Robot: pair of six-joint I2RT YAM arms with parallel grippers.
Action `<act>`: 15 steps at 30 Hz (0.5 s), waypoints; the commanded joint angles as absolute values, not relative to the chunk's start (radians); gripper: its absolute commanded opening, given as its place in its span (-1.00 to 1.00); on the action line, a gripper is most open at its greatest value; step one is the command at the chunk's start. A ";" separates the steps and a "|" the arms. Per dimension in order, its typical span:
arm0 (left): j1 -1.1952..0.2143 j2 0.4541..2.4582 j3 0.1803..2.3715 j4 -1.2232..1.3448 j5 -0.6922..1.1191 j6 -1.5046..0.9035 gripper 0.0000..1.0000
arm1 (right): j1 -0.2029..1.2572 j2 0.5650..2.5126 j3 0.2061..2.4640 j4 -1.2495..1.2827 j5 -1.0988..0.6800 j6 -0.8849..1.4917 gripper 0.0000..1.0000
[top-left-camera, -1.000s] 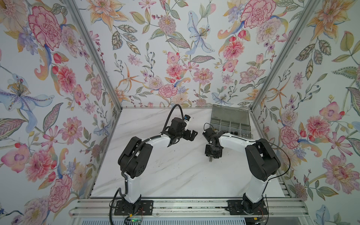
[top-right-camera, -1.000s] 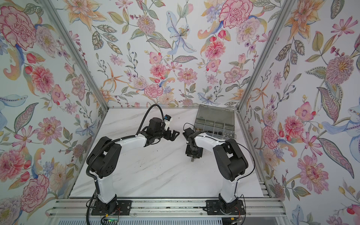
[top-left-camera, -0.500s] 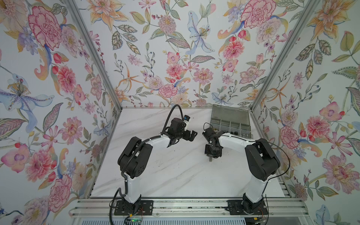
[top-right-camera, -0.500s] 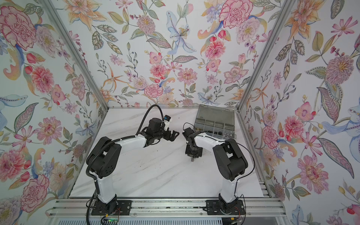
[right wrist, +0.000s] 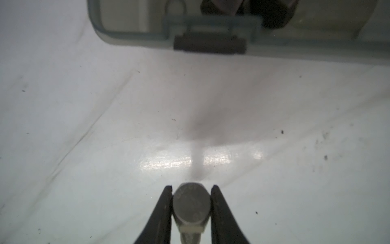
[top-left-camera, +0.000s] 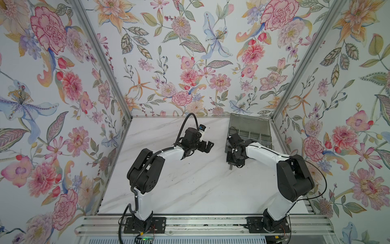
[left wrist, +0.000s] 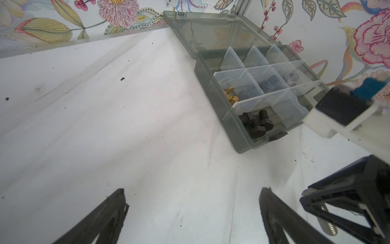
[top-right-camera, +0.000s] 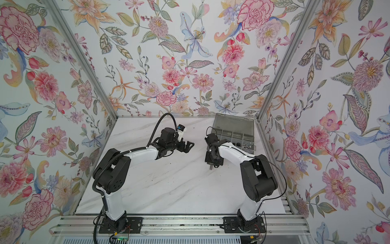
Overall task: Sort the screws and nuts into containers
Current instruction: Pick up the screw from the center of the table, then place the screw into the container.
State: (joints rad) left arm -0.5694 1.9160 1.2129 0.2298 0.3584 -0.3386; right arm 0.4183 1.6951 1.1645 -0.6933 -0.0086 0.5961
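The grey organizer box [left wrist: 218, 118] stands open at the far right corner of the white tabletop [top-left-camera: 190, 190], and I think the first danger is there. The box looks light, so a low finger that catches its front wall could push it away. Its compartments are small and the clear dividers are low, so a piece dropped from too high may bounce into the wrong one. The nearest compartment already holds black hex screws [left wrist: 256, 124].

The second danger is the grip itself. The fingers press only the smooth sides of the head, so the screw could turn or slip out during the lift.

The right arm reaches forward with its wrist turned down. The right end effector [right wrist: 191, 188] is low over the tabletop, near the front of the box, and is clenched on a silver hex-head screw [right wrist: 191, 206]. The left arm is stretched toward the middle. Its left end effector [left wrist: 194, 190] is spread wide, holds nothing, and hovers apart from the box.
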 commanded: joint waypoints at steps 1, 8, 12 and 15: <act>-0.557 1.873 1.195 0.247 0.351 -0.345 0.99 | 0.331 1.618 1.191 -0.695 -0.050 0.531 -1.00; -0.557 1.877 1.196 0.246 0.353 -0.345 0.99 | 0.079 1.581 1.229 -0.716 -0.065 0.427 -1.00; -0.557 1.876 1.196 0.247 0.351 -0.344 0.99 | -0.014 1.627 1.290 -0.731 -0.039 0.329 -1.00; -0.559 1.877 1.199 0.244 0.352 -0.345 0.99 | -0.031 1.665 1.345 -0.733 -0.010 0.238 -1.00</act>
